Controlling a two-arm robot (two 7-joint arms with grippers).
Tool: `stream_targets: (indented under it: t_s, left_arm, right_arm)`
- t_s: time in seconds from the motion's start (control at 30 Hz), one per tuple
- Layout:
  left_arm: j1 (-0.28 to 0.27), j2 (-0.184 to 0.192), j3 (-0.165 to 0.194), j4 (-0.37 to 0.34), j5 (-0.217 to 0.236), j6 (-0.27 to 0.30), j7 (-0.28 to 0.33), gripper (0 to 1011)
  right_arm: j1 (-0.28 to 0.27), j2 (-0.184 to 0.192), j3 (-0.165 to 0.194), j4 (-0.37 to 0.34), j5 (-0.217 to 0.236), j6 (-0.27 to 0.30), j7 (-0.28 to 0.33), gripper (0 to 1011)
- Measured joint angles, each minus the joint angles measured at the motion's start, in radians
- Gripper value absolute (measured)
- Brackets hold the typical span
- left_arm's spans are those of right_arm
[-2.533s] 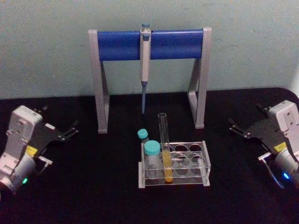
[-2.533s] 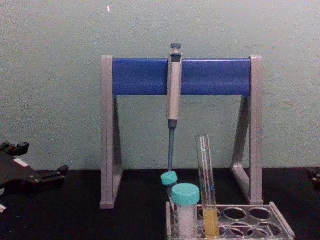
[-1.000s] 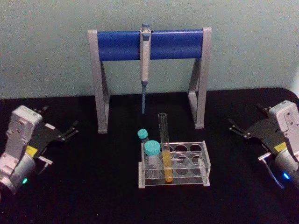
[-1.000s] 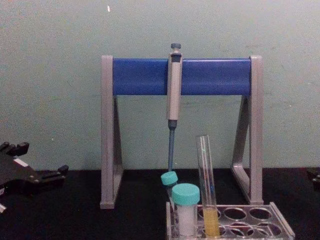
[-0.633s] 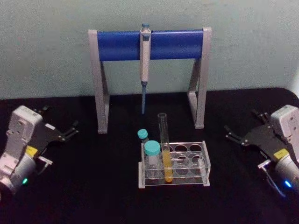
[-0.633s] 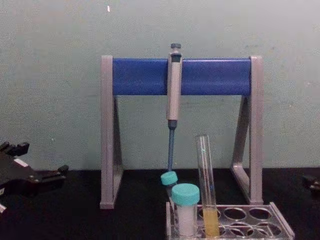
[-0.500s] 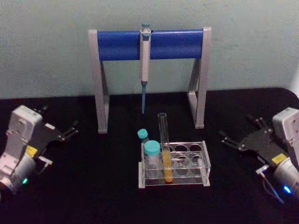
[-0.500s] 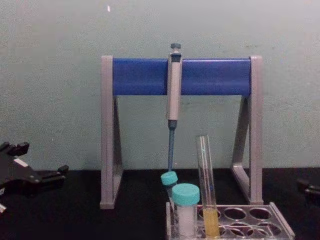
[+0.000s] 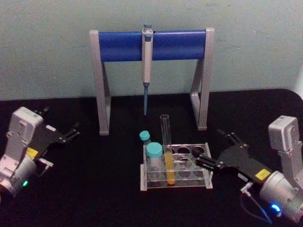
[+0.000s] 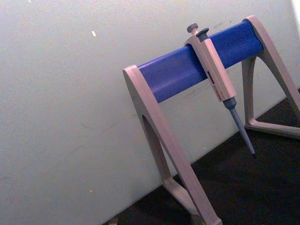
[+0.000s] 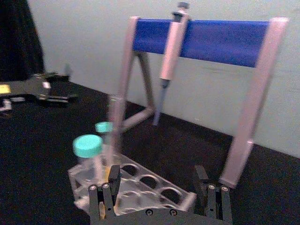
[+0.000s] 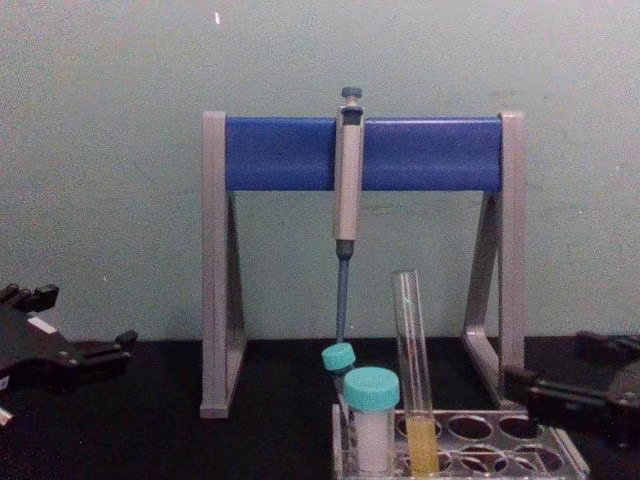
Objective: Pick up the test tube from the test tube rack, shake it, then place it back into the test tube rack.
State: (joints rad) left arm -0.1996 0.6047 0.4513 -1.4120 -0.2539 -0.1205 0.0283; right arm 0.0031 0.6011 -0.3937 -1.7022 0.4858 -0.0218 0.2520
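Note:
The test tube (image 9: 166,153), tall clear glass with yellow liquid at its bottom, stands upright in the test tube rack (image 9: 189,183), a low clear plastic rack at the table's centre. The chest view shows the test tube (image 12: 412,380) rising well above the rack (image 12: 520,445). My right gripper (image 9: 210,147) is open just right of the rack, fingers pointing at it, one fingertip over the rack's right end. From the right wrist view the open gripper (image 11: 157,172) faces the rack (image 11: 154,187) and the tube (image 11: 114,126). My left gripper (image 9: 61,120) rests open at the far left.
A tall grey-legged stand with a blue crossbar (image 9: 151,45) stands behind the rack, with a grey-blue pipette (image 9: 147,56) hanging from it. Two teal-capped tubes (image 9: 153,158) sit in the rack's left end, beside the test tube. Black table surface lies on both sides.
My right gripper has swung left from the table's right side up to the rack's right end. The left gripper, the tube and the rack have not moved.

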Motion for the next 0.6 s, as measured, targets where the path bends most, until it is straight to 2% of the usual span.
stream_targets:
  t_s: [0.27, 0.6]
  left_arm:
    - [0.0, 0.0, 0.0, 0.0, 0.0, 0.0, 0.0, 1001]
    - [0.0, 0.0, 0.0, 0.0, 0.0, 0.0, 0.0, 1001]
  right_arm:
    - [0.027, -0.033, -0.022, -0.011, 0.017, 0.047, 0.064, 1000]
    - [0.128, -0.107, -0.054, 0.069, -0.004, 0.089, 0.12, 1000]
